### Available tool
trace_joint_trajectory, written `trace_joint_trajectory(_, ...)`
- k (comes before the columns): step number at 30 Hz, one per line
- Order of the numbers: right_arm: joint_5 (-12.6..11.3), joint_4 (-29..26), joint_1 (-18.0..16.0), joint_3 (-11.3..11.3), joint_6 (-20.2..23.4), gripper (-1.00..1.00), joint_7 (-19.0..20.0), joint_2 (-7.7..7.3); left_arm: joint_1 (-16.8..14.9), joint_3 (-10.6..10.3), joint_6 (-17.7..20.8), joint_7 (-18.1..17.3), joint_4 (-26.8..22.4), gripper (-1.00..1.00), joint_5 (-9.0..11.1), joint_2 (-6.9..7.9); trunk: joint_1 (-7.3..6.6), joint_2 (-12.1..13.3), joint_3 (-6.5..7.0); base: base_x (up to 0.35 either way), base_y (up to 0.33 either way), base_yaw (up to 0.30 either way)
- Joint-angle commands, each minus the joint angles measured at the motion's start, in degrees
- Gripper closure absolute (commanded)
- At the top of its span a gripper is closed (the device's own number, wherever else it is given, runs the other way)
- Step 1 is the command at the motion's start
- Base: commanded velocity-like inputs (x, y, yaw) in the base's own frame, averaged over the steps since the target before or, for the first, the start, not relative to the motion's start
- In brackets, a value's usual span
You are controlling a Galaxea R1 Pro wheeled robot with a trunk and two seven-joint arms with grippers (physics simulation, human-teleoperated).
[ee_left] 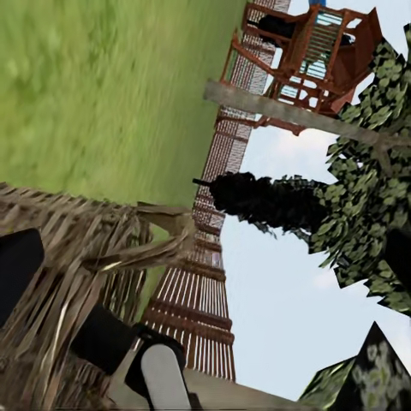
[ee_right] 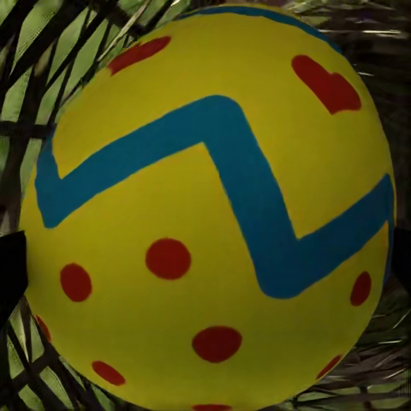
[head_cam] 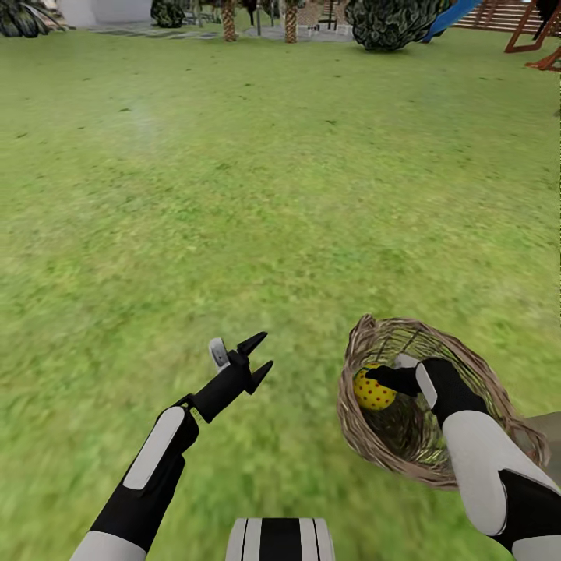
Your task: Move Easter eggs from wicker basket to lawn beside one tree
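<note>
Right gripper (head_cam: pixel 379 379) inside the tilted basket (head_cam: pixel 366 432), near right on the lawn (head_cam: pixel 257 195), closed around an egg (head_cam: pixel 372 391). Left gripper (head_cam: pixel 257 358) spread wide, holding nothing, left of the basket.

Before me: two scaly brown palm trunks (head_cam: pixel 228 19), a round dark leafy bush (head_cam: pixel 389 23), a blue slide (head_cam: pixel 452 17), a red-brown wooden play frame (head_cam: pixel 530 31), pale sky (ee_left: pixel 274 300).

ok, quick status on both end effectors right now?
Left end effector: open, empty, above the lawn.
Right end effector: inside the basket, around an egg; firm grip cannot be told.
</note>
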Motion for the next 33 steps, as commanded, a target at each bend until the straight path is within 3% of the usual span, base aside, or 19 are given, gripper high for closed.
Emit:
trace_joint_trajectory(1, 0.18, -0.13, 0.02, -0.28, 0.31, 1.00, 0.35, -0.04, -0.03, -0.07, 0.22, -0.07, 0.03, -1.00, 0.15, -0.01, -0.03, 0.00, 0.19, 0.000, 0.000, 0.000)
trace_joint_trajectory(5, 0.16, -0.22, 0.26, -0.28, 0.78, 1.00, 0.43, -1.25, -0.07, -0.22, 0.22, 0.00, 0.03, -1.00, 0.14, -0.01, -0.13, 0.06, 1.08, 0.000, 0.000, 0.000)
trace_joint_trajectory(17, 0.40, 0.02, 0.48, -0.11, 2.26, 1.00, 0.42, -1.31, -0.13, -0.23, 0.22, 0.14, 0.03, -1.00, 0.14, 0.07, -0.44, 0.22, 3.74, 0.000, 0.000, 0.000)
trace_joint_trajectory(21, 0.42, 0.30, 0.50, -0.11, 3.41, 1.00, 0.47, -2.46, -0.29, -0.16, 0.29, 3.29, -0.03, -1.00, 0.29, -0.01, -0.55, 0.27, 4.62, 0.000, 0.000, 0.000)
trace_joint_trajectory(25, 0.51, 0.41, 0.57, -0.08, 4.03, 1.00, 0.44, -3.35, -0.37, -0.22, 0.30, 3.70, -0.05, -1.00, 0.32, -0.01, -0.65, 0.32, 5.51, 0.000, 0.000, 0.000)
trace_joint_trajectory(33, 0.49, 0.67, 1.23, -0.02, 3.46, 1.00, 0.28, -3.38, -0.39, -0.23, 0.29, 3.80, -0.19, -1.00, 0.25, -0.01, -0.86, 0.43, 7.28, 0.000, 0.000, 0.000)
